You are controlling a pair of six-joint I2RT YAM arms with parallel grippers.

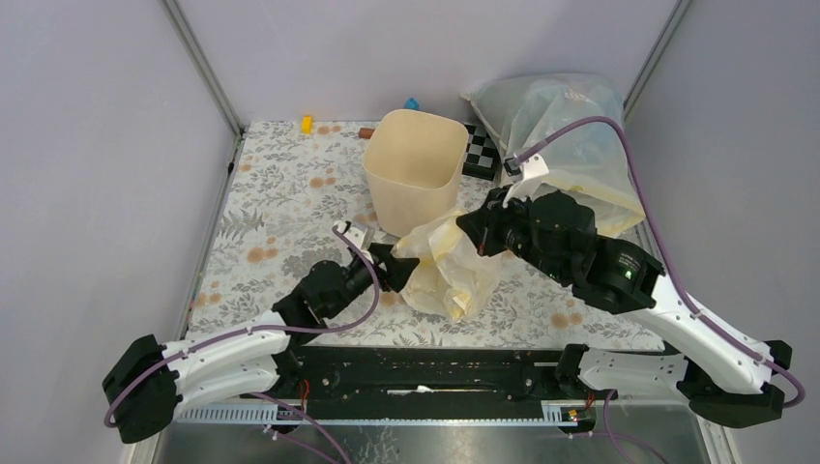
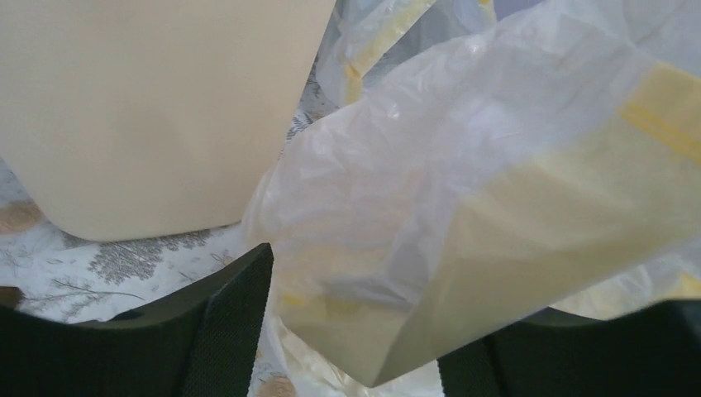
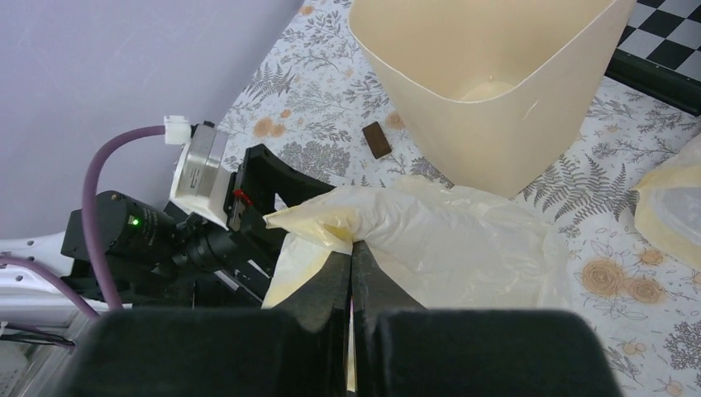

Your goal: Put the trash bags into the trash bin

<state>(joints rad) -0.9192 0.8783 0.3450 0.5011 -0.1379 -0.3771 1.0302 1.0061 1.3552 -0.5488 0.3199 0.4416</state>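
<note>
The cream-beige trash bin (image 1: 416, 169) stands upright at the back middle of the floral table; its empty inside shows in the right wrist view (image 3: 488, 91). A crumpled cream-yellow trash bag (image 1: 447, 269) hangs just in front of it. My right gripper (image 1: 476, 232) is shut on the bag's top fold (image 3: 354, 248) and holds it up. My left gripper (image 1: 395, 266) is open at the bag's left side. In the left wrist view the bag (image 2: 463, 231) lies between the spread fingers (image 2: 227, 322), with the bin wall (image 2: 149, 107) behind on the left.
A big whitish-clear bulging sack (image 1: 571, 135) sits at the back right, its edge in the right wrist view (image 3: 670, 207). A checkered board (image 1: 481, 155) lies beside the bin. A small brown piece (image 3: 378, 139) and small yellow (image 1: 307, 123) and blue (image 1: 412, 102) items lie near the back edge.
</note>
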